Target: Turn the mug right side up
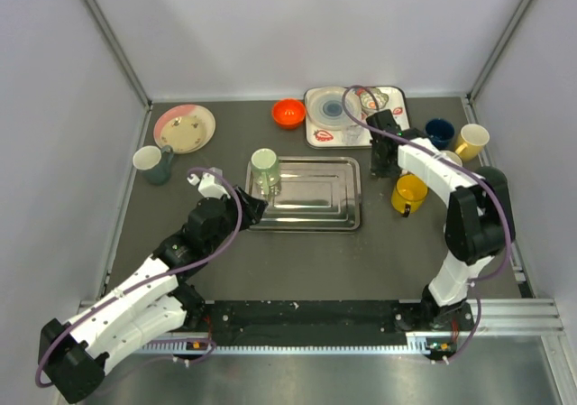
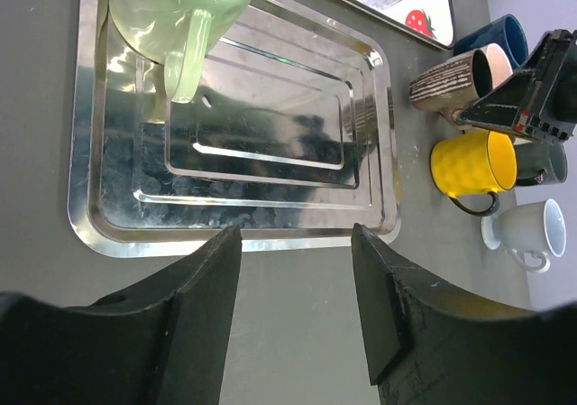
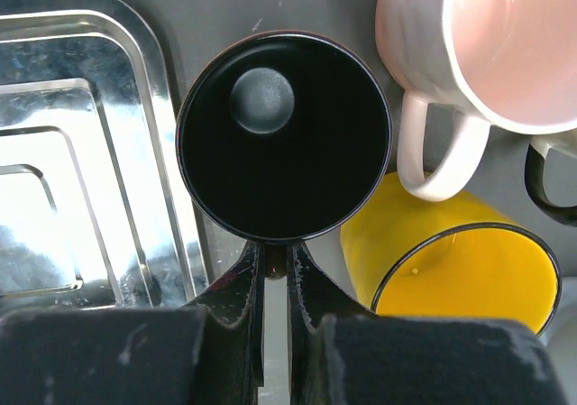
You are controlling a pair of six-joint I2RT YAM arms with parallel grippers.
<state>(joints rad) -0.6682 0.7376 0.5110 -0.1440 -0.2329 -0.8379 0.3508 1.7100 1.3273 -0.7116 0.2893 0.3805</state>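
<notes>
Right fingers (image 3: 242, 288) are pinched shut on the handle of the dark mug (image 3: 284, 134), its mouth facing the wrist camera, between tray (image 2: 234, 238) and yellow mug (image 3: 406, 243). Left fingers (image 2: 203, 288), half spread, hold nothing beside the tray's edge

This is a robotics lab cell, not a working kitchen: a dark table (image 1: 297, 261) is boxed in by plain pale panels (image 1: 306, 26) held on aluminium posts (image 1: 110, 37). The left arm (image 1: 135, 301) and right arm (image 1: 451, 188) are bolted to a metal rail (image 1: 514, 315) at its near edge, trailing purple cables. The crockery is set out like test props (a yellow mug (image 1: 410, 193), a plate (image 1: 185, 127), an orange bowl (image 1: 289, 113), a steel tray (image 1: 315, 208)).
</notes>
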